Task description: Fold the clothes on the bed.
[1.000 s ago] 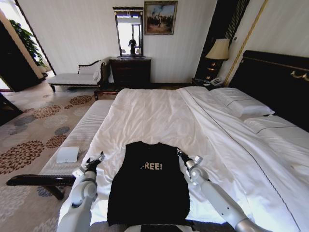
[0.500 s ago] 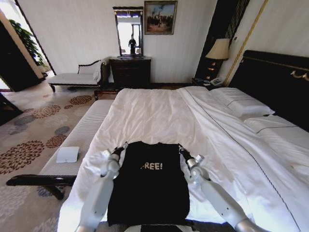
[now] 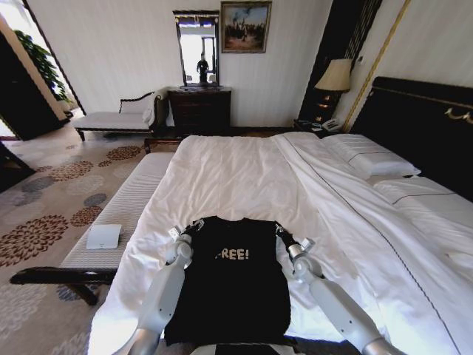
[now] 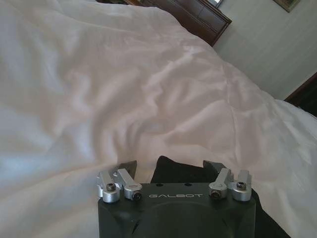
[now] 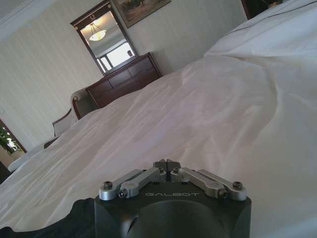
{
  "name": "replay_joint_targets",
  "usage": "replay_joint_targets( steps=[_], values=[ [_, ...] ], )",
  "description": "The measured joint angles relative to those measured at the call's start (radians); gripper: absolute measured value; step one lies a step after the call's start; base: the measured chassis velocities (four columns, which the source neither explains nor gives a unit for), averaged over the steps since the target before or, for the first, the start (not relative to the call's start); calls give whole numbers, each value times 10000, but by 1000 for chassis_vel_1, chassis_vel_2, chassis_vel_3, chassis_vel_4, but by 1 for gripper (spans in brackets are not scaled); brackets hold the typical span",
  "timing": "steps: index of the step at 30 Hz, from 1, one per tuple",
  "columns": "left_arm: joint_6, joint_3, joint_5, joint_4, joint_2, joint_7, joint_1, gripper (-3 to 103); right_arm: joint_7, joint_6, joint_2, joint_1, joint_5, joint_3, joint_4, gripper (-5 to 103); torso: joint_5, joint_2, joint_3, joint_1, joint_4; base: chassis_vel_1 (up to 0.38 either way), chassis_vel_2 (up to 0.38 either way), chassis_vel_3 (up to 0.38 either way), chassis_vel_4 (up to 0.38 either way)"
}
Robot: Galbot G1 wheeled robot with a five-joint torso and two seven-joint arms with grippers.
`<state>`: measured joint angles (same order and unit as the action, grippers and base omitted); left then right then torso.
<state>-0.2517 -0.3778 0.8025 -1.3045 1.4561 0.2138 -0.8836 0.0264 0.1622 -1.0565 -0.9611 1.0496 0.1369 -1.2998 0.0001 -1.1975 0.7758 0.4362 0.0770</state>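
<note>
Your soft black T-shirt [image 3: 229, 277] lies flat on the bed's [image 3: 244, 174] rumpled white duvet. Left end effector [image 3: 194, 225] spread wide at its shoulder; right end effector [image 3: 279, 229] pinched closed at the other.

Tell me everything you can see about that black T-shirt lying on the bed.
The black T-shirt is soft-looking fabric with white lettering reading "FREE!" across the chest. It lies spread flat on the white bed near its foot end, collar end pointing away from the robot, the sleeves apparently already folded in, leaving a long rectangle. The left gripper sits at its far left corner, fingers open with a dark corner of cloth between them; the right gripper sits at the far right corner, fingers shut.
</note>
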Motion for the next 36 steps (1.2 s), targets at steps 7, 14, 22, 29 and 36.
replay_joint_targets(
  steps=[7,14,22,29,36],
  values=[
    [-160,-42,244,-77,0,-30,-57,50,-79,-14,-4,45,-3,-14,-3,0,0,0,0,-1,0,0,0,0,0],
    [-244,-52,246,-110,-29,-45,-129,28,-87,-16,-19,58,-3,-25,13,0,-1,0,0,-2,1,0,0,0,0],
    [-244,-100,246,-174,-102,-120,-145,2,-97,-7,47,-3,23,22,-211,0,-2,0,-1,-1,1,0,0,0,0],
    [-219,-180,404,-962,-351,-123,-213,2,-293,-14,439,-181,331,231,-1208,0,-1,0,0,-1,1,0,0,0,0],
    [-282,-175,1701,-2877,-1377,236,-16,2,-153,-73,1401,-38,1360,339,-2849,0,-4,-1,-1,-2,0,0,0,0,0]
  ],
)
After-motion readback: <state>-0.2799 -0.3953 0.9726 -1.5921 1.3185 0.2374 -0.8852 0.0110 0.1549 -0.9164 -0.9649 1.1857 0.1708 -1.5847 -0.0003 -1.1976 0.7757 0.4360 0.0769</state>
